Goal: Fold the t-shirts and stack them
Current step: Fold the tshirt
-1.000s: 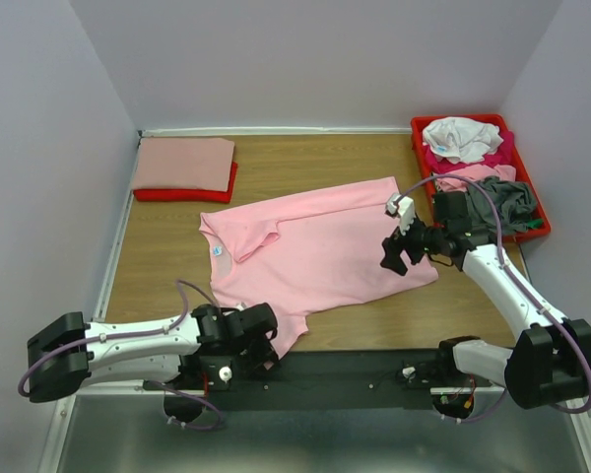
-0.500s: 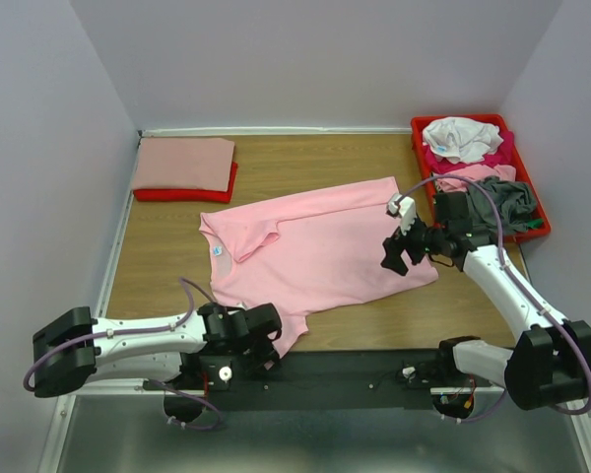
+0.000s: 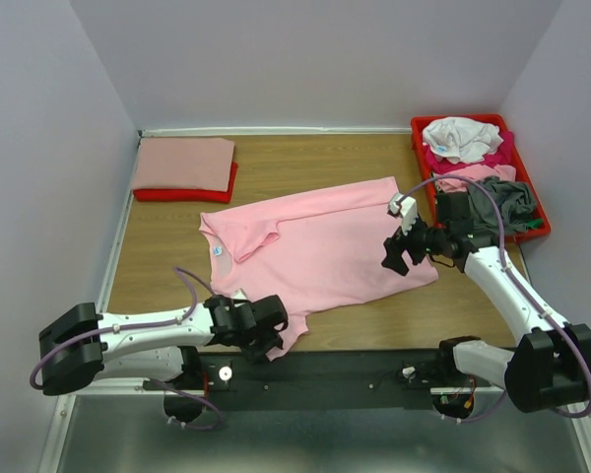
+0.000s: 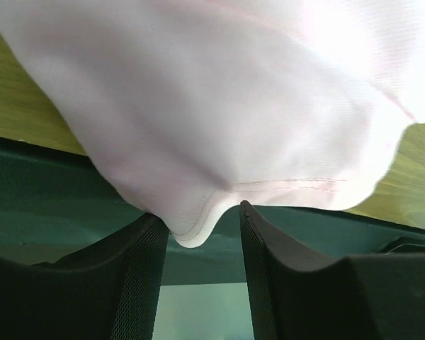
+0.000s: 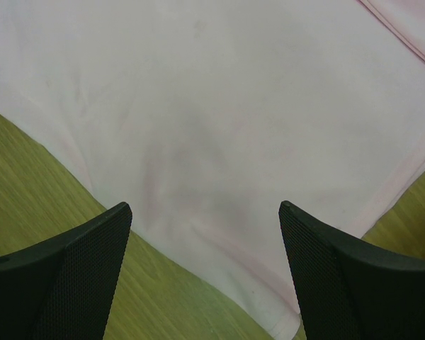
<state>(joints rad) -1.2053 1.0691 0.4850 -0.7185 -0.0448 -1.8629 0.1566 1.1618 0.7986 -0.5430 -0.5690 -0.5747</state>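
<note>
A light pink t-shirt lies spread flat on the wooden table, its small blue neck label at the left. My left gripper is at the shirt's near sleeve by the table's front edge. In the left wrist view the sleeve hem dips between the tips of the left gripper, whose jaws stand apart. My right gripper hovers open over the shirt's right edge. The pink cloth lies below the right gripper, with nothing between the fingers.
A folded salmon shirt rests on a folded red one at the back left. The red tray at the back right holds white, magenta and grey shirts. Grey walls close in on three sides.
My left gripper has moved right and slightly away from the base rail, up to the near sleeve. The right arm and the shirt have not moved.
</note>
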